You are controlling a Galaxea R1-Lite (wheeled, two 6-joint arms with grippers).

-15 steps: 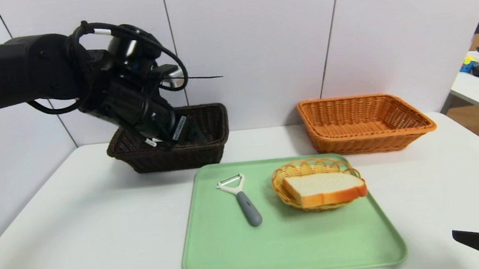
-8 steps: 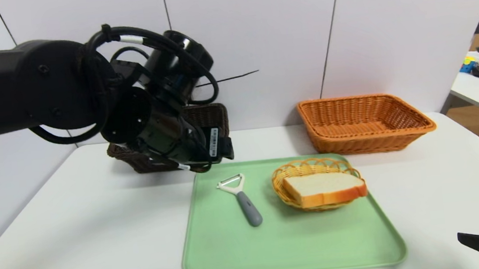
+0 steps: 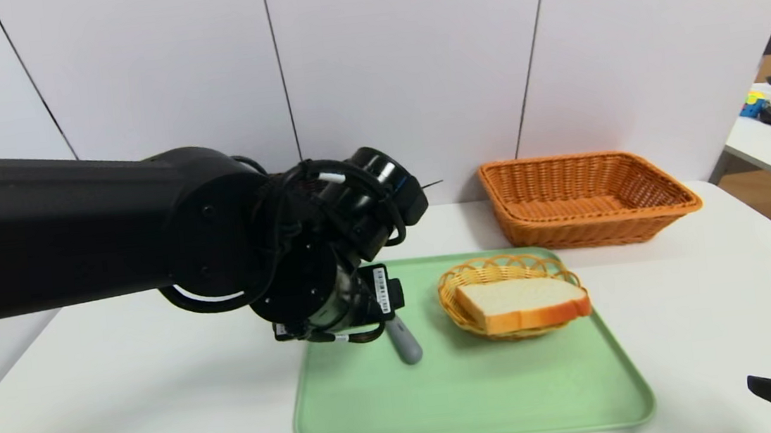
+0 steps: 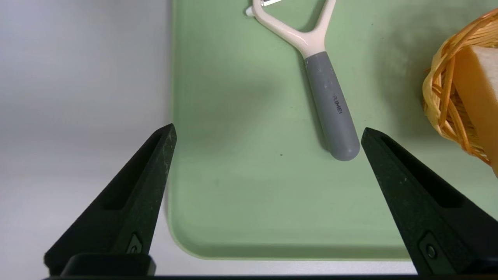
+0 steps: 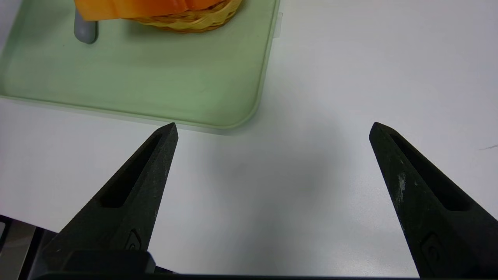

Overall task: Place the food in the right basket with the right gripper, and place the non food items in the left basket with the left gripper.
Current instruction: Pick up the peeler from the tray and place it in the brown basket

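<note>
Over the tray's left part, the left gripper [image 4: 268, 134] hangs spread wide and without a load, apparently lining up on the peeler [image 4: 330, 101], which lies flat on the green tray [image 3: 474, 406]; the next move likely calls for centring on the handle, lowering and closing. At the white table's [image 3: 705, 299] near right, the right gripper [image 5: 274, 132] waits wide and unladen, while the bread [image 3: 524, 302] sits in the small yellow basket [image 3: 454, 309] before a pale panelled wall [image 3: 397, 45].
</note>
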